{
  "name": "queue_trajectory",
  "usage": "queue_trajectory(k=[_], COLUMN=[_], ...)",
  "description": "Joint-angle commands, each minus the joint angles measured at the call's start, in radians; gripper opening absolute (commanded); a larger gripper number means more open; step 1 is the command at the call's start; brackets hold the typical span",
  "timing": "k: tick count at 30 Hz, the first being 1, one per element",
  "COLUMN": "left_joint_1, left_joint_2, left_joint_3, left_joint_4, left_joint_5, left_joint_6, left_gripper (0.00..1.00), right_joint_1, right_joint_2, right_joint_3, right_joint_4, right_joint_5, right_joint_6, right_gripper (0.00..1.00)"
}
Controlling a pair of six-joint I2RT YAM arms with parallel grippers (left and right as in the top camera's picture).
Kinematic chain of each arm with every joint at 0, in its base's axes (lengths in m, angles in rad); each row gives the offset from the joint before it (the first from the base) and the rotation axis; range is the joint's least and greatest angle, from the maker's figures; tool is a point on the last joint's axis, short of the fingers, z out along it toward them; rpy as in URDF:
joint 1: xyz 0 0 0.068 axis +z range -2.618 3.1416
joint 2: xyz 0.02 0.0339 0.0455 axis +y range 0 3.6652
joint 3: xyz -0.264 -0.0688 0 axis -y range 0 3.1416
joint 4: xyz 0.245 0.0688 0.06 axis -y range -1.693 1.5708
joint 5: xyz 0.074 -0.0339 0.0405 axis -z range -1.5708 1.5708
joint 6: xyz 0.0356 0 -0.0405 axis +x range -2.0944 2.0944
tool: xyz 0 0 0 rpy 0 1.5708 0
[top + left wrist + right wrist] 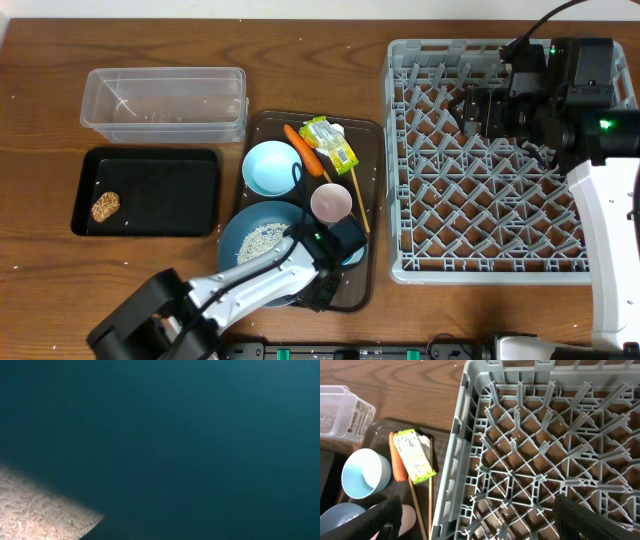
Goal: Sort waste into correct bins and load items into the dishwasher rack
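The big blue plate-bowl (250, 232) with white rice (262, 240) lies at the front of the brown serving tray. My left gripper (336, 243) is at its right rim. The left wrist view shows only the blue surface (190, 435) and rice (40, 515), with no fingers in sight. My right gripper (468, 108) hovers open and empty over the grey dishwasher rack (490, 170), its fingers wide apart in the right wrist view (482, 520). The small light-blue bowl (272, 167), carrot (302, 150), wrapper (332, 143), chopsticks (357, 200) and pink cup (330, 203) sit on the serving tray. The light-blue cup is hidden.
The clear tub (165, 100) stands at the back left. The black tray (150, 190) in front of it holds the brown lump (106, 205). The dark brown serving tray (370, 210) lies between the bins and the rack (545, 435).
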Motion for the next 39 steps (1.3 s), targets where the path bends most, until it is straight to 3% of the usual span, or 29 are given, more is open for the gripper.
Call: queue_trajectory(k=[1,8,10,11,12,27,39], left_joint_1=[-0.002,0.009,0.009,0.009,0.009,0.054,0.125], left_joint_2=[0.029,0.029,0.029,0.029,0.029,-0.08,-0.213], left_joint_3=[-0.011,-0.011,-0.011,-0.01,-0.01,0.111,0.127], left_joint_4=[0.005,0.019,0.019,0.019,0.019,-0.098,-0.058], left_joint_5=[-0.025,-0.051,-0.051,-0.05,-0.05,-0.103,-0.111], left_joint_6=[-0.01,-0.011,-0.011,-0.011,-0.011,-0.01,-0.011], left_gripper=[0.39,0.39,0.26,0.12,0.06,0.06,0.06], right_joint_1=[-0.001,-0.001,-0.001,-0.001,-0.001,-0.001,-0.001], right_joint_2=[0.005,0.006,0.006,0.006,0.006,0.007,0.007], right_joint_3=[0.001,-0.011,-0.02,-0.027,-0.032,-0.048,-0.048], right_joint_4=[0.001,0.006,0.01,0.013,0.015,0.037,0.037], right_joint_5=[0.003,0.003,0.003,0.003,0.003,0.003,0.003], right_joint_6=[0.003,0.003,0.003,0.003,0.003,0.003,-0.005], right_gripper=[0.89,0.89,0.89,0.89,0.89,0.9,0.9])
